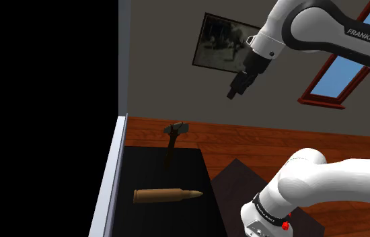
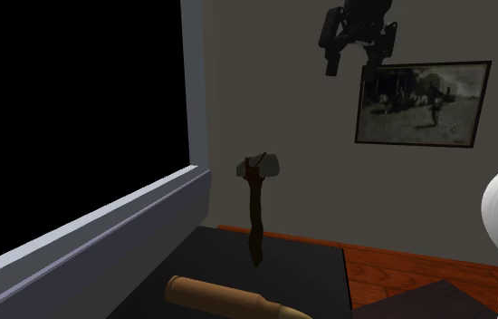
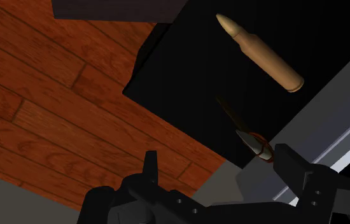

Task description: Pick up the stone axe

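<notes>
Tool [image 1: 238,85] hangs with fingers apart, stone axe [image 1: 173,137] well below it. Descend, straddle the dark handle, steer clear of the brass cartridge [image 1: 168,195].

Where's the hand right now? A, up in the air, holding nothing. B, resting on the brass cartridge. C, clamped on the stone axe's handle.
A: the all-black two-finger hand hangs open high above the grey-headed, dark-handled stone axe and the long brass-coloured cartridge, touching neither.
</notes>
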`<act>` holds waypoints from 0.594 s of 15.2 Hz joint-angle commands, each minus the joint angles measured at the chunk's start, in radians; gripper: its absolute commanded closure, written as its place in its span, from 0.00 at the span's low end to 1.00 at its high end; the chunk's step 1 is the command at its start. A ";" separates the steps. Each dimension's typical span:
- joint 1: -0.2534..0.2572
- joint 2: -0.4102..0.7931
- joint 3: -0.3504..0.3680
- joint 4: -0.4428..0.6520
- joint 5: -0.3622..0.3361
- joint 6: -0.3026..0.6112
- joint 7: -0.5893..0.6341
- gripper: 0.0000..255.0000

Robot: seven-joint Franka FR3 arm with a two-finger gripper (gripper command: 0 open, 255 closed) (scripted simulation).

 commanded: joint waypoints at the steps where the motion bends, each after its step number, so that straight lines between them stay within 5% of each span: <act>1: 0.000 0.000 0.000 0.000 0.000 0.000 0.000 0.00; 9: 0.045 0.351 0.094 0.135 0.038 0.028 0.059 0.00</act>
